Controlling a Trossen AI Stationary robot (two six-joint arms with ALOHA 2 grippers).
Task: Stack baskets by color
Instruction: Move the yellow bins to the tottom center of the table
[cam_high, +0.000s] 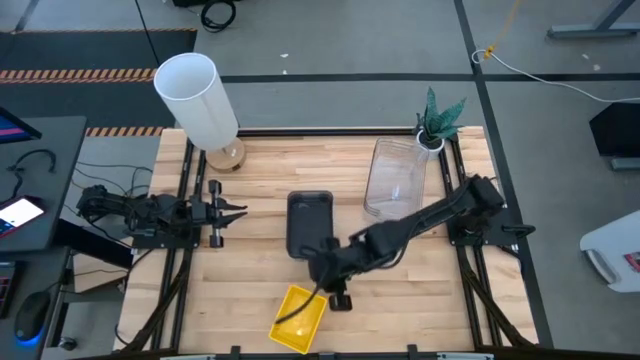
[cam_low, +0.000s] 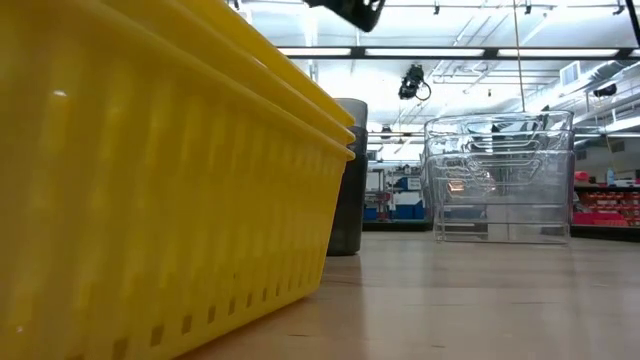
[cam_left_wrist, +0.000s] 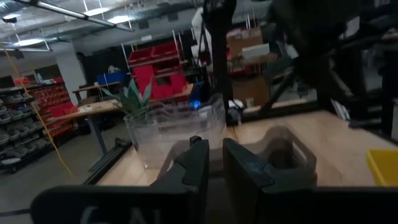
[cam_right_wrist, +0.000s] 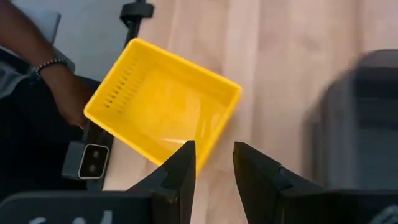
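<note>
Yellow baskets lie below the right gripper, its jaws parted and empty; grey baskets beside.

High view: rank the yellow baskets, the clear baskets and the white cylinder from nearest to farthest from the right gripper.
Measured from the right gripper, above the front middle of the table:
1. Yellow baskets: right beside it, at the front edge.
2. Clear baskets: back right, by the plant.
3. White cylinder: back left corner, farthest.
</note>
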